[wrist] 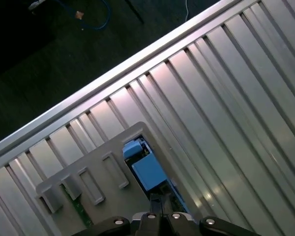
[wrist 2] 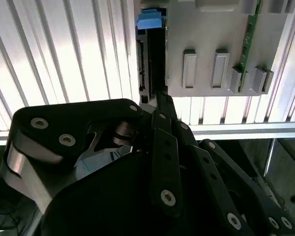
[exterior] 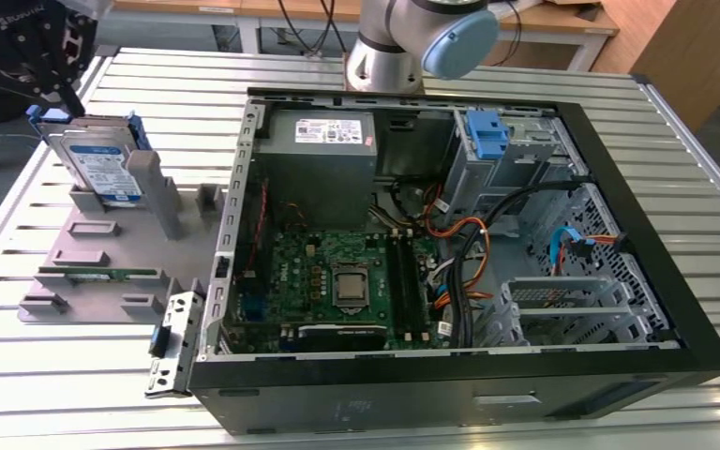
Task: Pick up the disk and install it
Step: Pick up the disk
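The disk (exterior: 100,167), a silver drive with a white-and-blue label in a blue carrier, stands on edge in a slot of the grey holder plate (exterior: 116,246) at the exterior view's left. My black gripper (exterior: 60,94) hangs just above the disk's far end, fingers shut together with nothing visible between them. The second wrist view has the disk (wrist 2: 151,54) edge-on, with the gripper (wrist 2: 161,98) at its near end. In the first wrist view the gripper (wrist: 160,202) sits at the blue carrier (wrist: 147,172).
An open computer case (exterior: 660,281) lies in the middle of the slatted metal table (exterior: 711,169). Inside it are a grey power-supply box (exterior: 320,141), a motherboard (exterior: 335,281), cables, a lone blue bracket (exterior: 487,133) and a metal drive cage (exterior: 561,298). A memory stick (exterior: 97,275) rests on the holder plate.
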`<state>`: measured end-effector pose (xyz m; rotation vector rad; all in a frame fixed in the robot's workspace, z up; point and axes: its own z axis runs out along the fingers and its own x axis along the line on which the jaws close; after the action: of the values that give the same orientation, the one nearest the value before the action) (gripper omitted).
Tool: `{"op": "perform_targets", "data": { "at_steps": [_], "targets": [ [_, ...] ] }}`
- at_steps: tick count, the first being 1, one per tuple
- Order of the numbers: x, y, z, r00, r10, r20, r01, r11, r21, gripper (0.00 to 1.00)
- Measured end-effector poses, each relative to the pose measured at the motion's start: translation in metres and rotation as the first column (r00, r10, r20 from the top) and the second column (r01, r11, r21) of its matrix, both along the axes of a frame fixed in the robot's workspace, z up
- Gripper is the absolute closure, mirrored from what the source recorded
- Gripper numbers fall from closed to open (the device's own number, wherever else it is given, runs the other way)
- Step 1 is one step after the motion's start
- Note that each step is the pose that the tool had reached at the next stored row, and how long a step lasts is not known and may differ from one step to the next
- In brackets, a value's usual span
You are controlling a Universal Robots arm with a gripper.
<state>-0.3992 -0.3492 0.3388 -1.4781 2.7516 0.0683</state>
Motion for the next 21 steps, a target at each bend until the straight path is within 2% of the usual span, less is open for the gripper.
{"op": "perform_targets", "data": {
  "at_steps": [4,6,9,11,16,21],
  "targets": [
    [0.0,0.0,-0.0001,0.9974,0.072,0.0,-0.072,0.9974,0.0,0.89],
    [0.0,0.0,-0.0002,0.9912,0.132,0.0,-0.132,0.9912,0.0,0.89],
    [0.0,0.0,-0.0003,0.9826,0.186,0.0,-0.186,0.9826,0.0,0.89],
    [0.0,0.0,-0.0003,0.9753,0.221,0.0,-0.221,0.9753,0.0,0.89],
    [0.0,0.0,-0.0005,0.9511,0.309,0.0,-0.309,0.9511,0.0,0.89],
    [0.0,0.0,-0.0007,0.9193,0.394,0.0,-0.394,0.9193,0.0001,0.89]
  ]
}}
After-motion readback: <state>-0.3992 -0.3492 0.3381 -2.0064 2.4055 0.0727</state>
